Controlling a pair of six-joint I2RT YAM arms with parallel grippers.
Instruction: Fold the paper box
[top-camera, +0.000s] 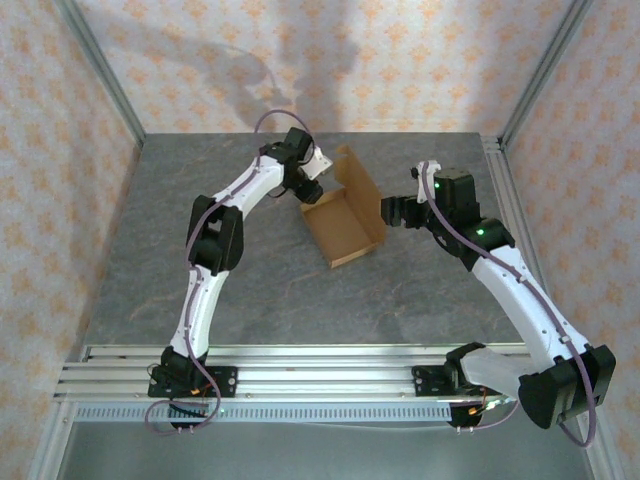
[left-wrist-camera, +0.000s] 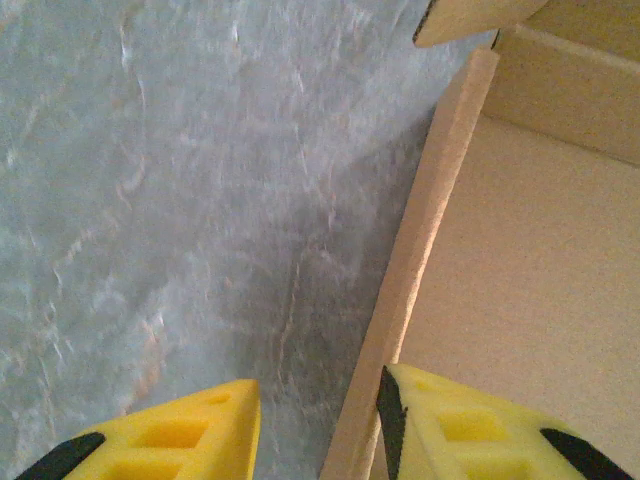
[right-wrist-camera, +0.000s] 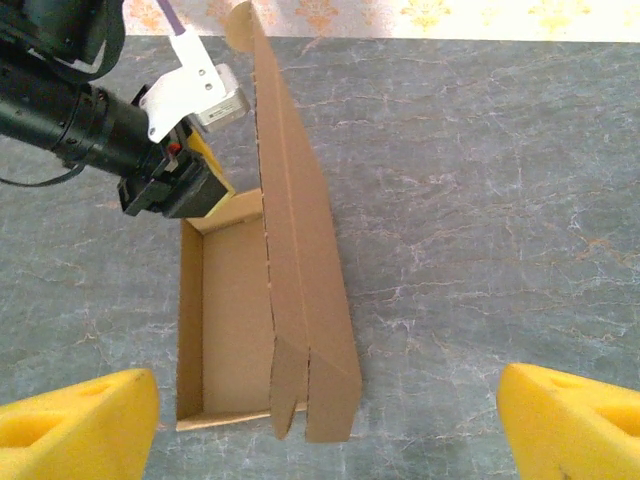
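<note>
The paper box (top-camera: 345, 222) (right-wrist-camera: 235, 320) sits open-topped near the middle of the grey table (top-camera: 200, 170). Its tall flap stands upright along the 2 o'clock side. At the box's 10 o'clock corner the left jaws straddle a low side wall, moderately parted: one yellow finger (left-wrist-camera: 170, 440) is outside over the table, the other (left-wrist-camera: 470, 430) inside against the wall. The right jaws hover near the flap at 3 o'clock, spread wide, gripping nothing.
</note>
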